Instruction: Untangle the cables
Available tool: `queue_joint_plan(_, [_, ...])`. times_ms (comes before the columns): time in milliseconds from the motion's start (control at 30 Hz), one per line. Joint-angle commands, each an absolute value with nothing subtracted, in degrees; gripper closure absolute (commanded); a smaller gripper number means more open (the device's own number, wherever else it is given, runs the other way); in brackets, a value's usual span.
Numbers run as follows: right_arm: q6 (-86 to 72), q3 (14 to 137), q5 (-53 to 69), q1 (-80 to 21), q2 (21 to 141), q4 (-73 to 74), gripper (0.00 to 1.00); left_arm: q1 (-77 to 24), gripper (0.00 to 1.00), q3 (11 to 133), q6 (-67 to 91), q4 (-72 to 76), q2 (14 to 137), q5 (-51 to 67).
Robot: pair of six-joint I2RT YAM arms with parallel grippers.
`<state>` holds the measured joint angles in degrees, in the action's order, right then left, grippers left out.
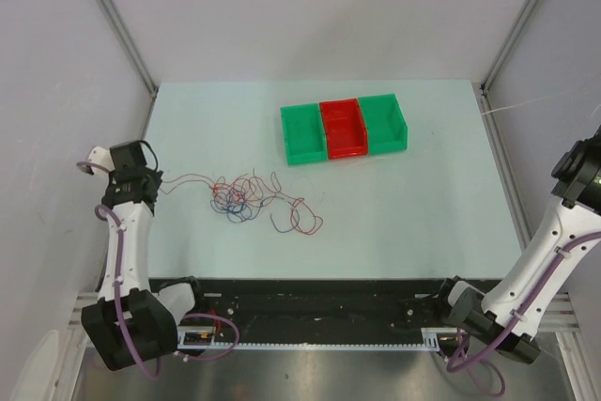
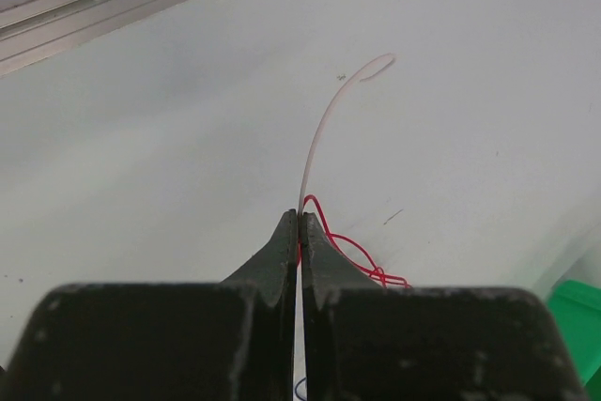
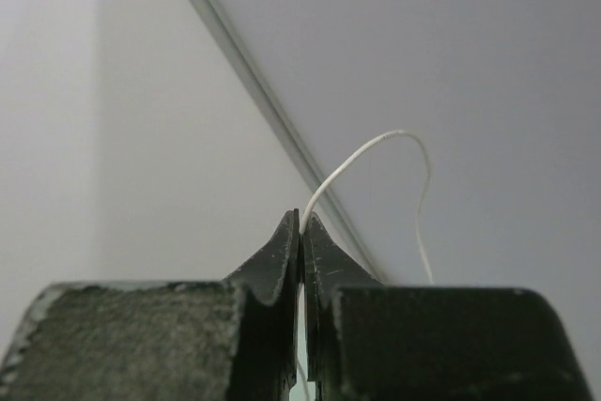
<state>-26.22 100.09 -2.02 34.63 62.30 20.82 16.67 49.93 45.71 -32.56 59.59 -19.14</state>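
From above, the cables (image 1: 249, 199) lie as a loose tangle of red, dark blue and pale loops on the tabletop (image 1: 423, 194), left of centre and nearer than a row of three bins (image 1: 343, 129), green, red, green. Two thin strands run from the tangle to the left arm (image 1: 127, 232), whose head sits at the tabletop's left edge. The right arm (image 1: 554, 241) reaches up and out past the right edge, well apart from the tangle, and a pale thread (image 1: 498, 110) crosses the far right corner toward it. This view is too coarse to show either pair of jaws.

The left wrist camera shows the left jaws pressed together on a pale wire (image 2: 315, 143), which rises from their tips and arcs away to a small hook at its end. A red wire (image 2: 343, 246) loops just right of the tips, and a green bin corner (image 2: 577, 321) shows at lower right.

The right wrist camera shows the right jaws pinched together on a white wire (image 3: 394, 133), which curves up from the tips and droops down to the right, held in the air before a grey wall (image 3: 451, 63) and metal post (image 3: 244, 72).
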Motion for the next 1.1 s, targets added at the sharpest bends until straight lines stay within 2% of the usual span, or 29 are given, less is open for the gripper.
queue_joint_plan(0, [-21.7,110.8,-5.6,34.7,66.2,23.3,1.0,17.8,1.0,49.6,48.1,-32.6,59.3,-21.4])
queue_joint_plan(100, [-18.8,115.0,-5.4,34.8,68.5,25.3,1.0,17.9,0.97,49.5,47.7,-32.5,58.5,-20.4])
queue_joint_plan(133, [-18.8,115.3,-2.0,34.8,68.6,25.6,1.0,17.8,0.88,49.6,47.3,-32.3,58.5,-19.0])
queue_joint_plan(233, [-21.0,108.8,21.1,33.4,66.7,21.5,1.0,15.8,0.32,51.2,43.1,-31.5,59.1,-14.4])
queue_joint_plan(267, [-21.9,106.5,32.5,31.7,66.2,19.7,1.0,14.2,0.05,52.5,42.3,-31.3,59.3,-14.5])
queue_joint_plan(300, [-22.3,103.6,36.1,29.3,65.2,17.9,1.0,9.7,0.0,53.1,40.2,-31.1,59.6,-15.1])
queue_joint_plan(367, [-18.2,95.7,35.2,15.9,62.2,15.6,1.0,4.2,0.0,55.2,37.4,-30.5,60.0,-18.7])
queue_joint_plan(433, [-13.0,91.3,29.0,4.1,60.7,17.7,1.0,-3.8,0.0,56.5,32.2,-29.3,60.8,-20.0])
queue_joint_plan(467, [-8.9,87.9,22.7,-6.3,60.3,18.6,1.0,-6.0,0.0,57.0,30.2,-28.5,60.8,-20.0])
queue_joint_plan(567, [-4.9,83.3,10.8,-22.3,63.9,22.5,1.0,-13.5,0.0,56.0,21.3,-23.3,60.6,-13.7])
queue_joint_plan(700, [-4.1,79.7,6.7,-31.2,74.9,27.1,1.0,-19.2,0.0,55.1,18.7,-20.3,61.3,-9.8])
queue_joint_plan(800, [-6.6,79.6,3.1,-35.8,85.1,30.1,1.0,-19.5,0.0,54.3,21.7,-20.0,61.5,-8.2])
queue_joint_plan(867, [-8.5,79.3,-1.6,-37.2,89.8,30.4,1.0,-19.5,0.0,52.7,23.4,-20.0,61.3,-6.5])
queue_joint_plan(1067, [-16.6,77.1,-2.2,-38.7,99.7,26.3,1.0,-19.6,0.0,48.7,26.4,-20.0,60.0,-7.1])
